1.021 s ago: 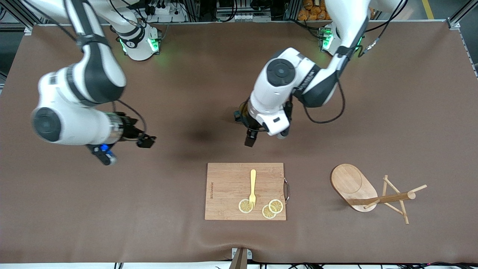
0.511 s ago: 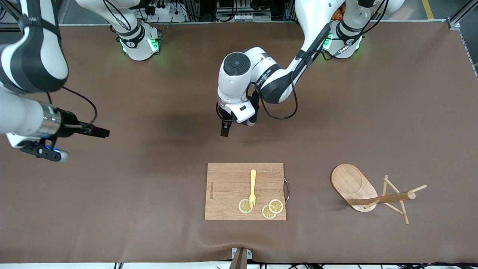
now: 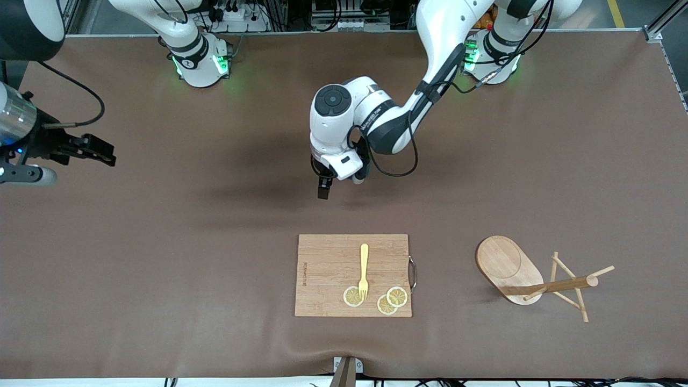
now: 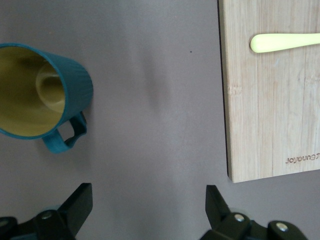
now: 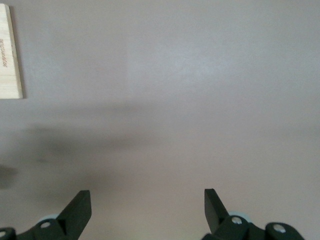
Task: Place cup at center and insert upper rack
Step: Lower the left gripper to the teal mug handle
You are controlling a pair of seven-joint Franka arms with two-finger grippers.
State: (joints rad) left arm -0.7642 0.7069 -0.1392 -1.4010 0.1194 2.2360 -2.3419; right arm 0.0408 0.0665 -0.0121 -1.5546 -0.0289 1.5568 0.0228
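The brown desk (image 3: 161, 269) is seen from above, with both arms over it. Over the last second the right arm has been drawn far back toward its own end of the desk, so that the right claw (image 3: 99, 152) now hangs at that edge, spread wide and holding nothing; only bare desk and a corner of the board appear in its wrist view. It is still being drawn back and up. In the same second the left arm has been swung toward the middle of the desk, and the left claw (image 3: 323, 190) is now held over the bare cloth just farther from the front camera than the cutting board (image 3: 328, 274). Its fingers (image 4: 80, 202) are seen fully apart and empty.

The upper rack (image 3: 529, 279) is left lying on its side toward the left arm's end of the desk, its oval base tipped up and its pegs resting on the cloth; it has not been touched. On the board lie a yellow fork (image 3: 364, 271) and three lemon slices (image 3: 376, 298), unmoved.

The cup (image 4: 37, 92) is shown only in the left wrist view, on the desk near the board's edge and just ahead of the open claw; in the front view it is probably hidden under the left arm. A grasp of the cup is judged to be the step in hand, with the rack yet to be dealt with.
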